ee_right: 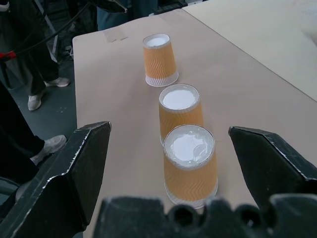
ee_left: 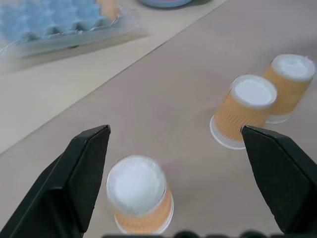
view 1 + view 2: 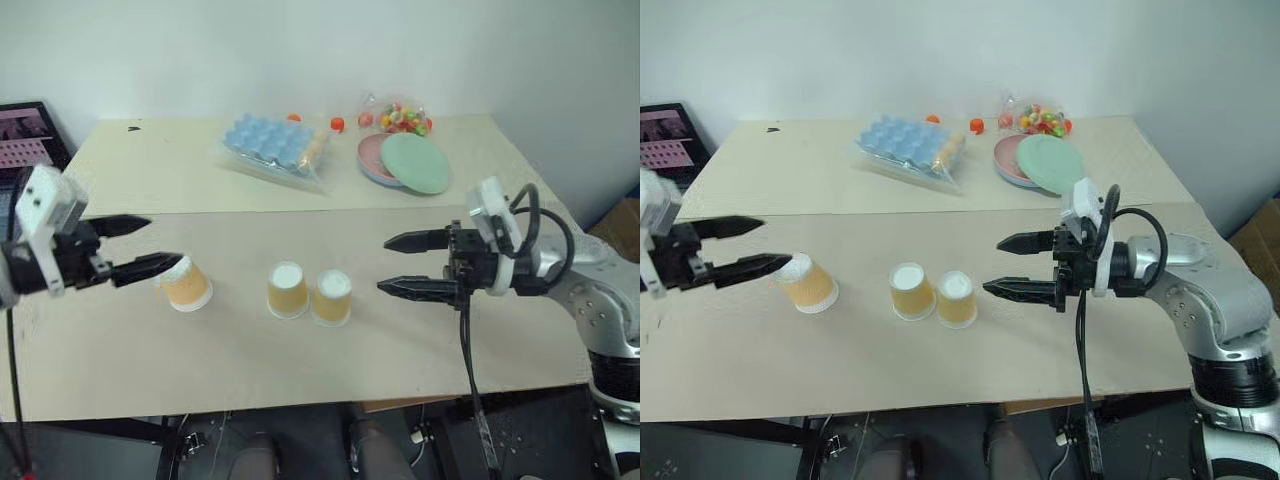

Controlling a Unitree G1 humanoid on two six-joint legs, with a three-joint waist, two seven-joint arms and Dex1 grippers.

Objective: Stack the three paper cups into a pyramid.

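Note:
Three orange-tan paper cups stand upside down, white bases up, in a row on the brown table. Two of them, the middle cup (image 3: 287, 289) and the right cup (image 3: 332, 297), stand side by side, nearly touching. The left cup (image 3: 186, 284) stands apart from them. My left gripper (image 3: 165, 243) is open just left of that cup, with one fingertip close to its top and nothing held. To the right of the pair, my right gripper (image 3: 384, 265) is open and pointing at them, a short gap away. The right wrist view shows all three cups in line, with the nearest cup (image 1: 190, 166) ahead.
At the back of the table (image 3: 150, 360) lie a blue egg tray in plastic (image 3: 275, 145), stacked pink and green plates (image 3: 405, 160) and a bag of coloured sweets (image 3: 402, 116). An open laptop (image 3: 30, 135) stands at the left. A person's legs and shoes (image 1: 42, 96) are beyond the table's end.

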